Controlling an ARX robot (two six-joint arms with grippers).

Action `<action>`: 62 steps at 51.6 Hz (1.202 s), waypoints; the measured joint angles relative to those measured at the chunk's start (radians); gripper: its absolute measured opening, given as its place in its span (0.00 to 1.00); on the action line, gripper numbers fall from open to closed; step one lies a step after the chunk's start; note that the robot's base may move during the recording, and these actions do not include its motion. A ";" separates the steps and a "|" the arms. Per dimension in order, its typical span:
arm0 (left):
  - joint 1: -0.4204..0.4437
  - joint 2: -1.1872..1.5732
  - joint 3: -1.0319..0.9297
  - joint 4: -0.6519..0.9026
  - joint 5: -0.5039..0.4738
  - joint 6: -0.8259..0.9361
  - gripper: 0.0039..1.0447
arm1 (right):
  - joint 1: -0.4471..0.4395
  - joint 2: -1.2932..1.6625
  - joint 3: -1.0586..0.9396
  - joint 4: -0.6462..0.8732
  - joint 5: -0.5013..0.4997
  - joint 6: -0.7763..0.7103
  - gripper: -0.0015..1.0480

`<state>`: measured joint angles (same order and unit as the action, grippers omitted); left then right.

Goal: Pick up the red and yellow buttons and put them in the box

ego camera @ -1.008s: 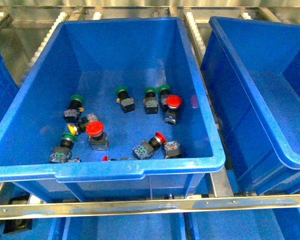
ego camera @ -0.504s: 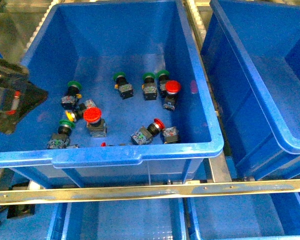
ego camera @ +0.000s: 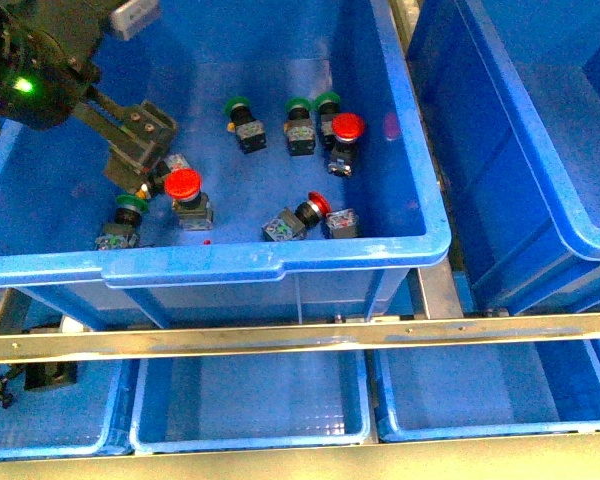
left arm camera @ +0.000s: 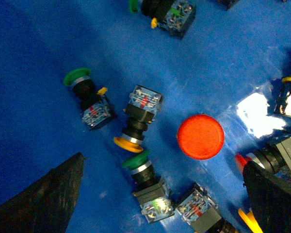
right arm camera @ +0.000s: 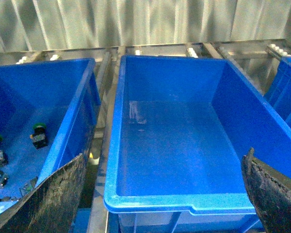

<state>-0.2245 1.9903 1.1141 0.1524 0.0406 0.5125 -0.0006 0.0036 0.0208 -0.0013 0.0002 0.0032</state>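
Note:
Red buttons lie in the near blue tote [ego camera: 280, 265]: one cap-up [ego camera: 183, 183], one further back [ego camera: 348, 125], one on its side [ego camera: 318, 205]. My left gripper [ego camera: 135, 172] hangs open over the left cluster, holding nothing. In the left wrist view its fingers [left arm camera: 43, 199] flank a yellow button [left arm camera: 128, 142], a red cap [left arm camera: 201, 136] and a green-capped switch [left arm camera: 136, 160]. The box [ego camera: 520, 150] stands to the right. My right gripper [right arm camera: 160, 194] is open and empty above the box [right arm camera: 184, 204], which has nothing in it.
Green-capped switches [ego camera: 238, 104] [ego camera: 327, 100] [ego camera: 128, 205] lie among the buttons. Small shallow blue trays [ego camera: 250, 400] [ego camera: 480, 390] sit below a metal rail [ego camera: 300, 335] at the front. The tote's tall walls close in the left gripper.
My left arm has come in from the left and reached down into the tote, over the left cluster. The totes now sit higher in the front view. The buttons have not shifted.

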 joint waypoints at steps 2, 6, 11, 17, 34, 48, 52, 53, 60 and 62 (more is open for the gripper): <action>-0.005 0.020 0.014 -0.005 0.000 0.003 0.93 | 0.000 0.000 0.000 0.000 0.000 0.000 0.93; -0.015 0.064 0.042 -0.014 0.000 0.011 0.93 | 0.000 0.000 0.000 0.000 0.000 0.000 0.93; -0.025 0.108 0.068 -0.020 -0.001 0.020 0.93 | 0.000 0.000 0.000 0.000 0.000 0.000 0.93; -0.034 0.156 0.089 -0.022 -0.005 0.034 0.93 | 0.000 0.000 0.000 0.000 0.000 0.000 0.93; -0.034 0.251 0.161 -0.042 -0.008 0.048 0.93 | 0.000 0.000 0.000 0.000 0.000 0.000 0.93; -0.034 0.259 0.181 -0.043 0.006 0.046 0.93 | 0.000 0.000 0.000 0.000 0.000 0.000 0.93; -0.034 0.263 0.187 -0.043 0.010 0.043 0.93 | 0.000 0.000 0.000 0.000 0.000 0.000 0.93; -0.034 0.265 0.188 -0.043 0.010 0.043 0.91 | 0.000 0.000 0.000 0.000 0.000 0.000 0.93; -0.035 0.274 0.188 -0.043 0.017 0.040 0.73 | 0.000 0.000 0.000 0.000 0.000 0.000 0.93; -0.035 0.275 0.188 -0.043 0.019 0.040 0.67 | 0.000 0.000 0.000 0.000 0.000 0.000 0.93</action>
<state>-0.2600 2.2650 1.3025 0.1089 0.0597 0.5529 -0.0006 0.0036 0.0208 -0.0013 -0.0002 0.0032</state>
